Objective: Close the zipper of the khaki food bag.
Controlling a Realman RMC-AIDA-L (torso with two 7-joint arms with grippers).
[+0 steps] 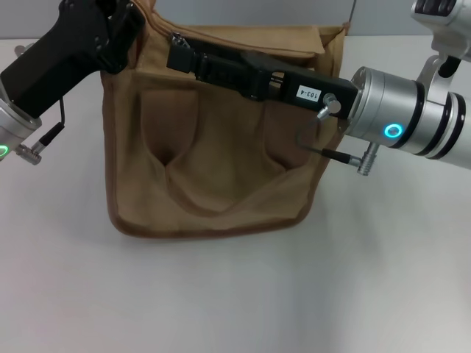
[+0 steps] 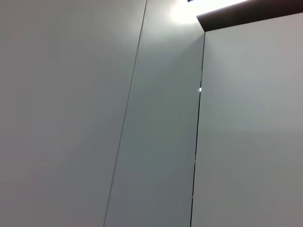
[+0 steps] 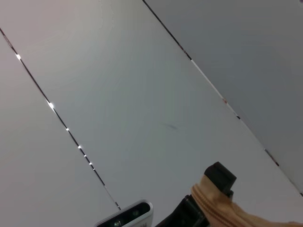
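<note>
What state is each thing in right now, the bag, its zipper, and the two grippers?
khaki food bag: upright on the white table, front pocket sagging open.
zipper: only a short tan stretch shows in the right wrist view; open or closed cannot be told.
left gripper: at the bag's top left corner; grip unclear.
right gripper: reaching across the bag's top toward the left; grip unclear.

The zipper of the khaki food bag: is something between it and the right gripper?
Nothing visible. The right gripper lies across the top of the khaki food bag; the left gripper is at its left corner. The zipper itself cannot be made out.
</note>
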